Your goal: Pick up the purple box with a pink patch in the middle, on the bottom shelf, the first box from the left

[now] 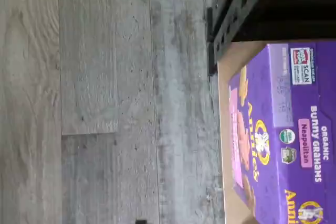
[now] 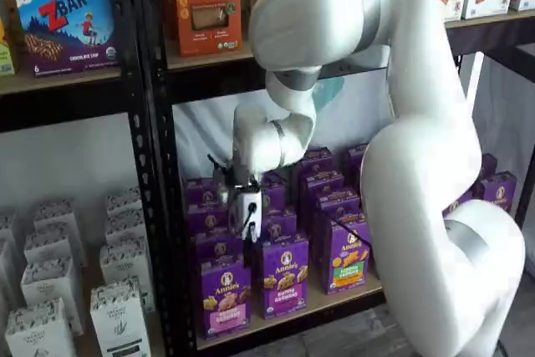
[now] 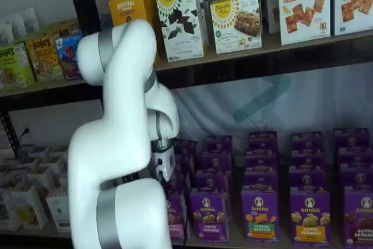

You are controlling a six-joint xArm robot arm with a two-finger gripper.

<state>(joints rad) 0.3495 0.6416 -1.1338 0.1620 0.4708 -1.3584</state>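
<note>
The purple box [image 2: 224, 294] stands upright at the front left corner of the bottom shelf [image 2: 334, 300], first in the front row, beside the black rack post. Its long axis is vertical and its pink patch faces outward. The gripper [image 2: 245, 216] hangs above and in front of it, over the floor just outside the shelf's edge, so the move to come looks like a short reach in over the shelf toward the box, then down. The white body shows with a cable beside it, but the fingers are hidden against the purple cartons, so I cannot tell how far they are parted; nothing appears to be held.

In a shelf view the arm itself covers most of that corner, and the gripper [image 3: 164, 163] is seen only as a white body near the left column.

Reading left to right: "ZBAR" on a blue carton on the upper board of the next rack, then "Annie's" on the front purple cartons, with "Bunny Grahams" on the second. The wrist view gives the target's carton [image 1: 283, 135] close up: "Annie's", "Organic Bunny Grahams", "Neapolitan", and a "SCAN" tag. Higher up, "Simple Mills" and "CRACKERS" can be read.
</note>
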